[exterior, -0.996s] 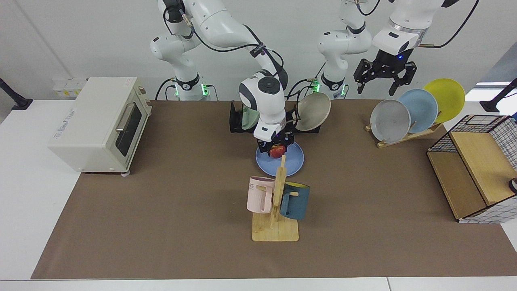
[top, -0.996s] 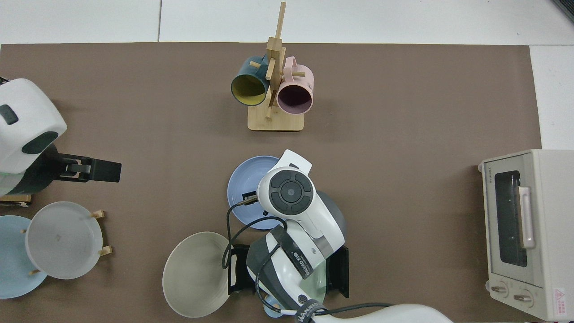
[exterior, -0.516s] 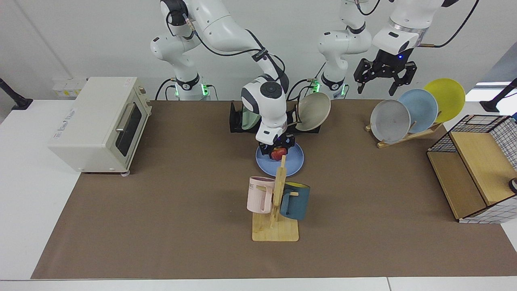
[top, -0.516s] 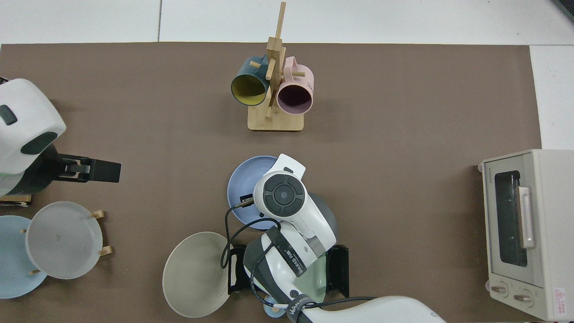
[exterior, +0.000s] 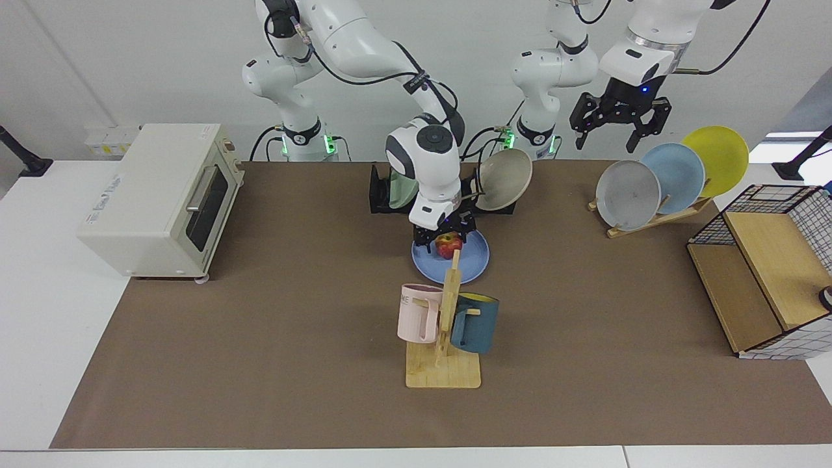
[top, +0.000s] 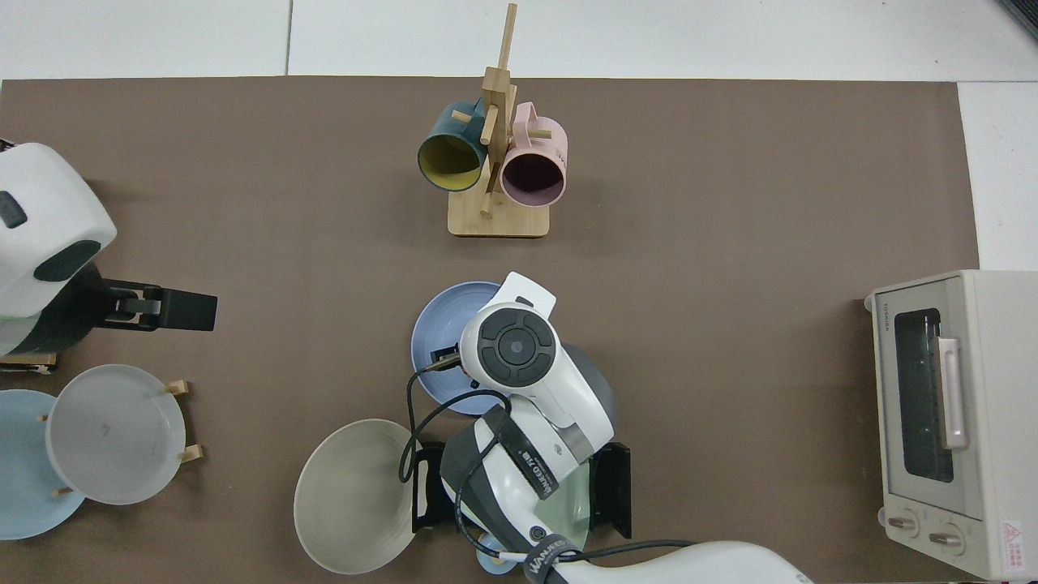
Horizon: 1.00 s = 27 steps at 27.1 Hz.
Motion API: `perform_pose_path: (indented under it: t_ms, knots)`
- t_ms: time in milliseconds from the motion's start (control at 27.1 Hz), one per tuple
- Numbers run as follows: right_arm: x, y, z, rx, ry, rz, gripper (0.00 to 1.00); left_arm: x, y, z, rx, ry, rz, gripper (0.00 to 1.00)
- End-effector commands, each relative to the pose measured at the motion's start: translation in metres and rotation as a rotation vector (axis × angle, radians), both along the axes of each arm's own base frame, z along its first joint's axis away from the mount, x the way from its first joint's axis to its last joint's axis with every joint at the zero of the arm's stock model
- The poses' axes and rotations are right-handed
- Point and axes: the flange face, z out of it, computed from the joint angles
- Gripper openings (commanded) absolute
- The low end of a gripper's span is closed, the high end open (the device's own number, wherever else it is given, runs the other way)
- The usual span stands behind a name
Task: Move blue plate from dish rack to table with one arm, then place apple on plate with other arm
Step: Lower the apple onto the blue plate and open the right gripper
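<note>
The blue plate (exterior: 472, 261) (top: 442, 326) lies flat on the brown mat of the table (exterior: 260, 325), just in front of the black dish rack (exterior: 380, 195) (top: 610, 489). The red apple (exterior: 448, 246) rests on the plate's back half. My right gripper (exterior: 444, 238) hangs just above the apple, open, with one finger on either side. In the top view the right arm's wrist (top: 516, 349) hides the apple. My left gripper (exterior: 619, 127) (top: 166, 311) waits open, high above the back right of the table.
A mug tree (exterior: 444, 338) with a pink and a dark blue mug stands close in front of the plate. A beige plate (exterior: 504, 179) leans at the dish rack's end. The wooden rack (exterior: 656, 218) holds grey, sky-blue and yellow plates. A toaster oven (exterior: 159, 198) and a wire basket (exterior: 770, 273) flank the table.
The right gripper lowered the apple onto the blue plate, opened, and rose a little, leaving the apple on the plate. The left arm has hardly moved.
</note>
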Motion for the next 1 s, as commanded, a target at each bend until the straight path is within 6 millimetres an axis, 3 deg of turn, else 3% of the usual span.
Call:
perform_pose_path:
  t_ms: [0, 221, 516, 738, 959]
  knots:
    - [0.023, -0.054, 0.063, 0.016, -0.005, -0.086, 1.0, -0.004, 0.003, 0.004, 0.002, 0.0, 0.005, 1.0]
    - [0.055, -0.137, 0.11, 0.012, -0.024, -0.141, 1.0, -0.004, 0.003, 0.004, 0.003, 0.001, 0.005, 1.0]
    - [0.071, -0.246, 0.151, -0.032, 0.046, -0.136, 1.0, -0.004, 0.003, 0.005, 0.002, -0.002, 0.005, 1.0]
    - [0.063, -0.31, 0.179, -0.052, 0.084, -0.143, 1.0, -0.004, 0.003, 0.005, 0.002, -0.002, 0.005, 1.0]
    - [0.047, -0.359, 0.212, -0.079, 0.084, -0.123, 1.0, -0.004, 0.004, 0.005, 0.002, -0.002, 0.006, 1.0]
